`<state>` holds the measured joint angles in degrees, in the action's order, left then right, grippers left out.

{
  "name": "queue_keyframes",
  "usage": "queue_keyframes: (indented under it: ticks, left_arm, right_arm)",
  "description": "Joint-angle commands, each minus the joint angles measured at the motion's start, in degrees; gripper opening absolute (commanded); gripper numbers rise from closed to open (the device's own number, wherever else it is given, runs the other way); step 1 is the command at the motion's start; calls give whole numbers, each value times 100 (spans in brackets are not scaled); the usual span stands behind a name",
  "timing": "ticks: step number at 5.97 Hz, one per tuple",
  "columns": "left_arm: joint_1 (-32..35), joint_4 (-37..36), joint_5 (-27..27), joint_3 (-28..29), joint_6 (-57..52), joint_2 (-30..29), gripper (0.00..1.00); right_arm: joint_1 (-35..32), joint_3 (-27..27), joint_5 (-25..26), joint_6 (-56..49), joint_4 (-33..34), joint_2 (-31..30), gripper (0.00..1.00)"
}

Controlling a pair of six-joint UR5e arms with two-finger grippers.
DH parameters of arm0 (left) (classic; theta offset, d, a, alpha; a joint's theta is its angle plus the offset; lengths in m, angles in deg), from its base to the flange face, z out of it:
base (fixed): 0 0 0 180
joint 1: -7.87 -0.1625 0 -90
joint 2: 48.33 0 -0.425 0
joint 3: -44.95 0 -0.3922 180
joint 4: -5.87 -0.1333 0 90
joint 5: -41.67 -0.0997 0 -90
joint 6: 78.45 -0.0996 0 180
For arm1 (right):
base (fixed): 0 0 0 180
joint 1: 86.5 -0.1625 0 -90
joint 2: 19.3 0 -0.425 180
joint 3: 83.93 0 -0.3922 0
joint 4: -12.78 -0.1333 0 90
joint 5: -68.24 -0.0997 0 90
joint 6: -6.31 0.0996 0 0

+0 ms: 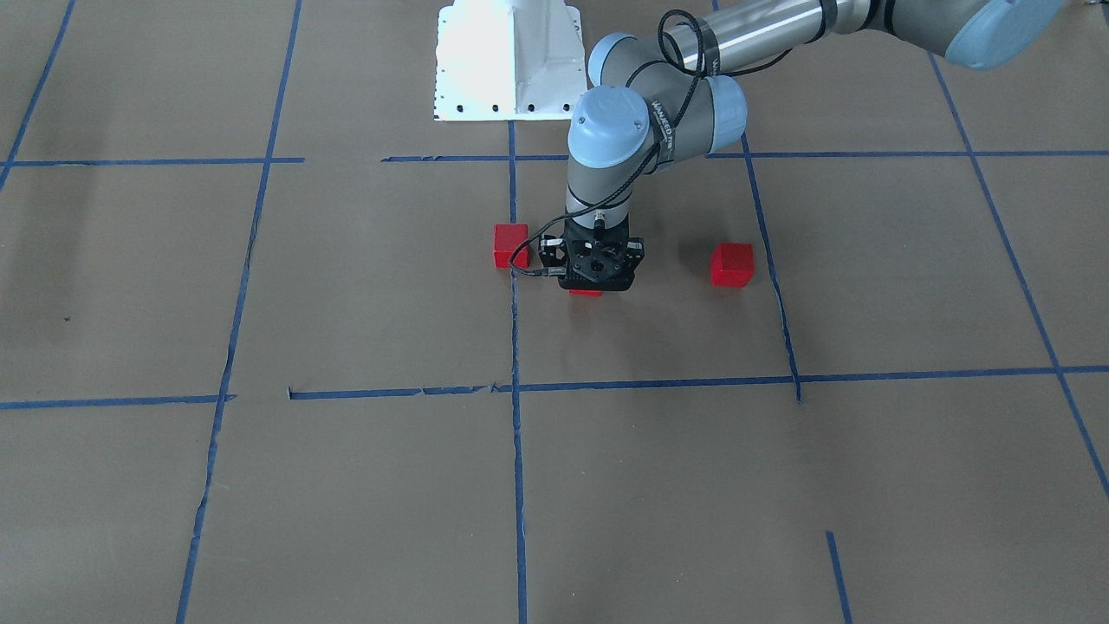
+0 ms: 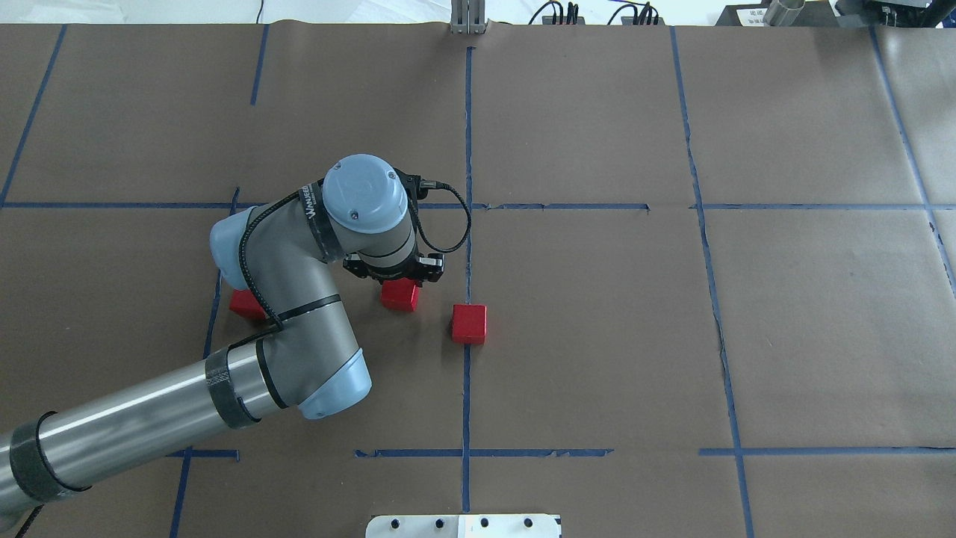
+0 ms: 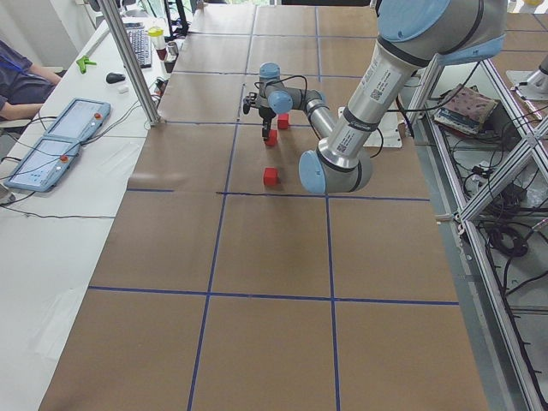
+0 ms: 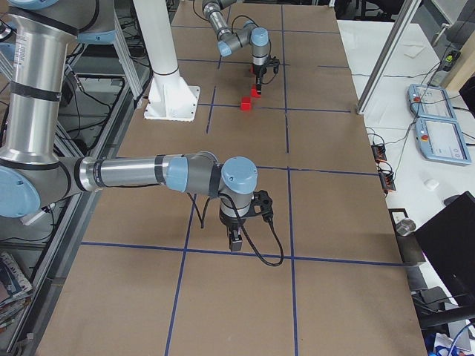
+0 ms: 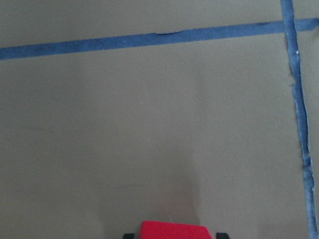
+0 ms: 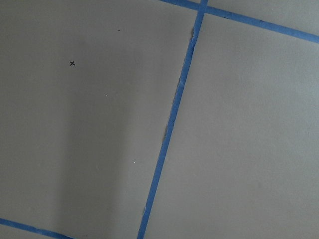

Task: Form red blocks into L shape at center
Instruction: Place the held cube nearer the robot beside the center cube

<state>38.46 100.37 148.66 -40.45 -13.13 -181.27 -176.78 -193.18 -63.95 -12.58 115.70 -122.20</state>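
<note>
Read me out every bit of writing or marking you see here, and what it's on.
"WANJEED", as best it reads: white print on the black strap around the left arm.
"x": small pen mark on the brown paper.
Print on that arm's grey tube: too blurred to read.
Red blocks: no text.

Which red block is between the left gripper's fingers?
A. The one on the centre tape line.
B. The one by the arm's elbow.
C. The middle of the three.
C: overhead, the left gripper stands over the middle red block, and the wrist view shows red between its fingers.
</note>
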Motion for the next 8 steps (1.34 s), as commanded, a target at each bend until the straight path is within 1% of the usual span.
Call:
queue_keyframes:
  ticks: [1, 2, 3, 4, 8]
  left_arm:
    - [79, -280, 15, 120, 259, -449, 34]
    - [62, -309, 15, 242, 609, -634, 30]
    - [-69, -248, 6, 695, 978, -1010, 29]
    - [-140, -186, 6, 978, 1112, -1232, 29]
    - [-290, -89, -3, 1087, 1184, -1190, 29]
  right_arm:
    - [1, 0, 0, 0, 0, 15, 100]
    - [-8, 0, 0, 0, 0, 15, 100]
    - [1, 0, 0, 0, 0, 15, 100]
    - [1, 0, 0, 0, 0, 24, 100]
    - [1, 26, 0, 0, 0, 24, 100]
